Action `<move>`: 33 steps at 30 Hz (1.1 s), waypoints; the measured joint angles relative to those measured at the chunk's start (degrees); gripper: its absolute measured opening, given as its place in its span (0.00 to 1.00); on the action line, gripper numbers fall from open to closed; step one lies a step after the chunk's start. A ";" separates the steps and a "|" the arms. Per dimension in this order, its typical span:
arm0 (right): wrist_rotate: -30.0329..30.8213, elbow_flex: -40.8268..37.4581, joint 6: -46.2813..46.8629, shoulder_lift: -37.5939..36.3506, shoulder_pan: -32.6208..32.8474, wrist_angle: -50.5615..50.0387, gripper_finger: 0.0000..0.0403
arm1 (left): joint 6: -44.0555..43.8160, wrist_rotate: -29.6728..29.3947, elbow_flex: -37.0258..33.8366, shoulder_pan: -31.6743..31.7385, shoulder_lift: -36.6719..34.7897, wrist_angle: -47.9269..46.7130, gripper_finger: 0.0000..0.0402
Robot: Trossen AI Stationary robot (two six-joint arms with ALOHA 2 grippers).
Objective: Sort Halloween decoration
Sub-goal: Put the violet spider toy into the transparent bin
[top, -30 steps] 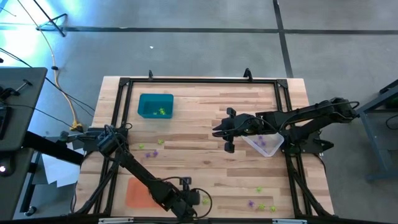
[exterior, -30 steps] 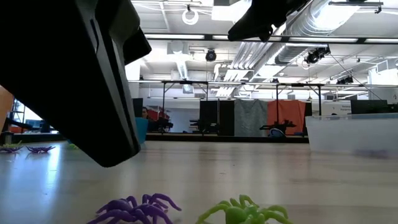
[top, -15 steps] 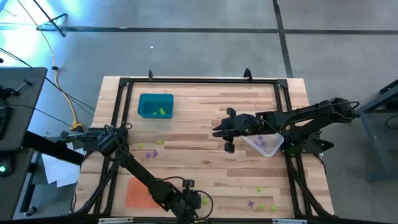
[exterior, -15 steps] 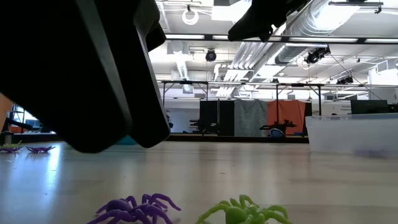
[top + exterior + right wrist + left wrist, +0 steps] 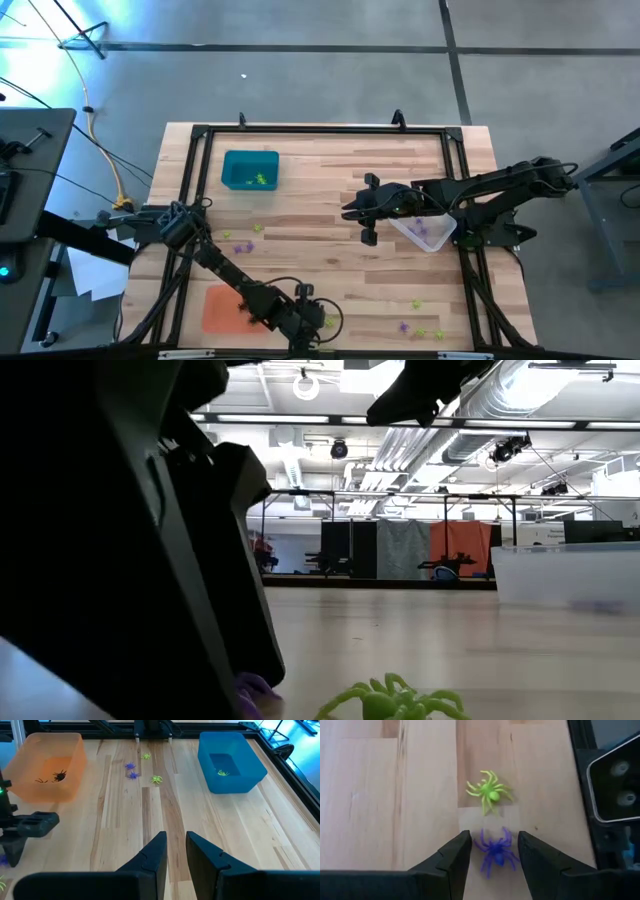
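My left gripper is down at the table's near edge, open. A purple spider lies on the wood between its two fingers, which stand on either side of it without touching it. A yellow-green spider lies just beyond it. In the low view the left fingers hide most of the purple spider; the green one shows whole. My right gripper hangs above the table's middle right, beside the clear tray, open by a narrow gap with nothing in it.
An orange tray with black spiders sits at the near left and a teal tray with green ones at the far left. Loose spiders lie at the left and near right. A black frame rail rings the table.
My left gripper has come down toward the table's near edge over the purple spider and has opened; in the low view its fingers now cover most of that spider. The spiders have not moved.
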 joint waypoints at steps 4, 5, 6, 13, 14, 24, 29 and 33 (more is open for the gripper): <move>0.00 0.00 0.00 0.00 0.02 -0.05 0.18 | 0.07 -0.83 -0.63 0.04 1.29 -0.86 0.38; 0.00 0.00 0.00 0.00 0.02 -0.15 0.18 | 0.05 -0.85 -0.53 0.04 1.60 -1.45 0.38; 0.00 0.00 0.00 0.00 0.00 -0.13 0.18 | 0.05 -1.14 -0.51 0.03 1.83 -1.81 0.38; 0.00 0.00 0.00 0.00 0.02 -0.46 0.18 | 0.26 -2.39 -0.40 0.22 2.19 -3.63 0.27; 0.02 0.00 0.00 0.00 0.01 -0.44 0.18 | 0.26 -2.40 -0.38 0.30 2.14 -3.77 0.23; 0.01 0.00 0.00 0.00 0.02 -0.46 0.18 | -1.14 -2.27 -0.38 0.78 1.88 -4.29 0.01; 0.00 0.00 0.00 0.00 0.02 -0.46 0.18 | 0.28 -2.16 -0.74 0.97 -0.22 -4.71 0.00; 0.01 0.00 0.00 0.00 0.01 -0.52 0.18 | 1.83 -2.40 -1.14 1.24 -2.63 -5.63 0.00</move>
